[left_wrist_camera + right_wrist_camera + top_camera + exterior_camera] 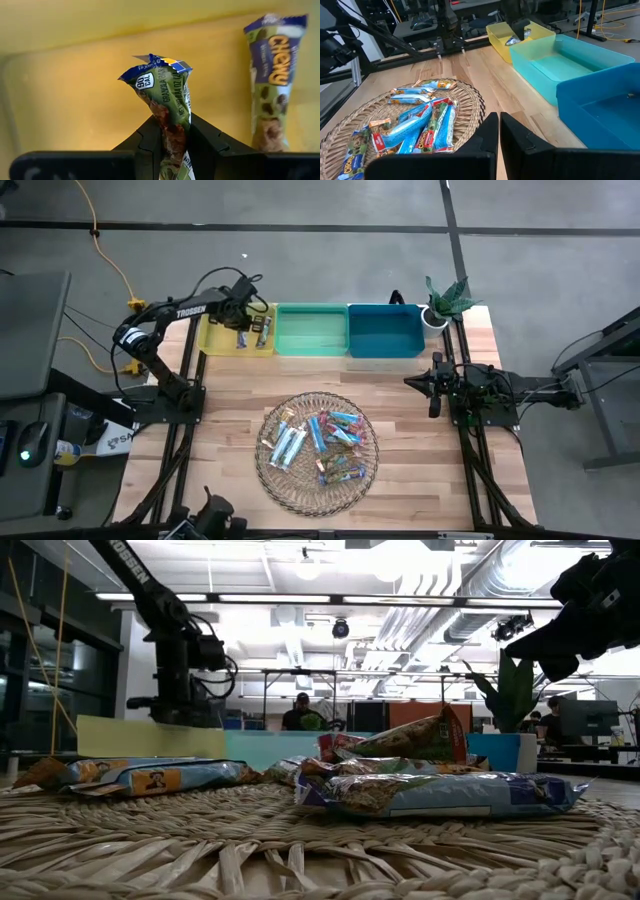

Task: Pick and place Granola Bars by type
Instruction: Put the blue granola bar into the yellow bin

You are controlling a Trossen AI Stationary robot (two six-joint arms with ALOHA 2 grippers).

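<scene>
My left gripper [172,145] reaches down into the yellow bin [215,335] at the table's far left and is shut on a green-and-blue wrapped granola bar [162,90]. Another bar of that look [272,80] lies flat on the bin's floor beside it. Several more granola bars [320,442], light blue, green and pink, lie in a heap on the round wicker tray [270,480] at the near middle. My right gripper [498,131] waits shut at the table's right side [437,385], holding nothing. My left gripper pinches the granola bar about its middle [172,131] between its two fingers [205,140], which lie across the bar. It comes from above, pointing steeply down into the bin. The bar's crimped end [157,62] sticks out past the fingertips toward the bin floor; whether it touches there I cannot tell.
A green bin [311,330] and a blue bin [385,330] stand in a row to the right of the yellow one along the far edge. A potted plant [445,302] is at the far right corner. Bare wood lies between the bins and the tray.
</scene>
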